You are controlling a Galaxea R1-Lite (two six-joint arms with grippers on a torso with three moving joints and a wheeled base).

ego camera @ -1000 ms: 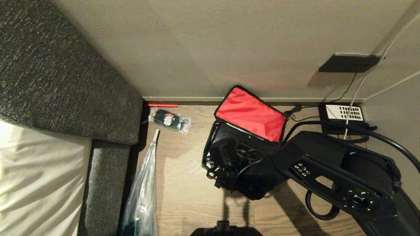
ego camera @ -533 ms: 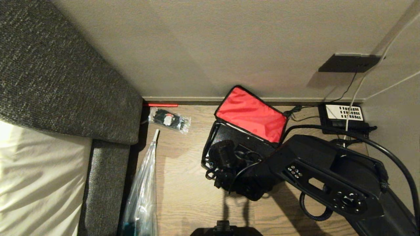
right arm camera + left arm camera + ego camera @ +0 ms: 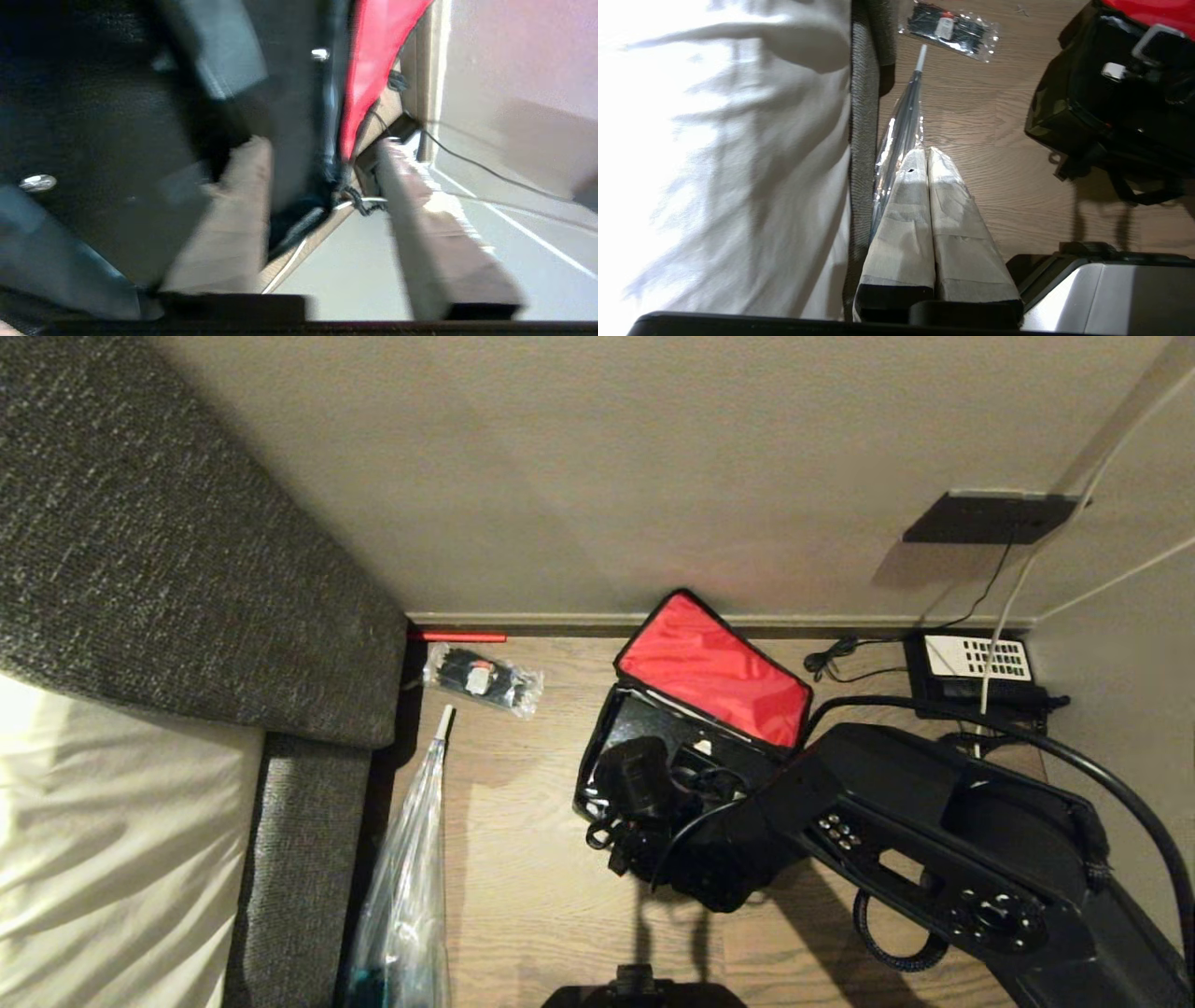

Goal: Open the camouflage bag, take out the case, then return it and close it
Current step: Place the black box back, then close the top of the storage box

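Head view, compared with a second ago: your right arm has drawn slightly back toward the robot, and the red lid of the camouflage bag [image 3: 714, 670] now leans lower and further from the wall [image 3: 597, 476]. The bag's place on the wooden floor [image 3: 523, 859] is unchanged.

Right gripper [image 3: 322, 154]: you can see in the right wrist view that its two taped fingers [image 3: 233, 219] stand apart with a clear gap and nothing clamped between them. One finger lies over the black top of the case [image 3: 93, 116]; the other is out past the bag's edge, on the wall side. The red lid edge and the bag's rim run through the gap. The frame is blurred, so whether a finger touches the case cannot be told.

Case position: inside the open bag, its silver-ended handle [image 3: 1153, 39] showing in the left wrist view.

Orientation: the bag's long axis runs aslant to the wall, its lid hinged on the wall side and opening upward.

Left gripper [image 3: 924, 154]: fingers pressed together, empty, parked above the floor beside the bed [image 3: 724, 140], well apart from the bag.
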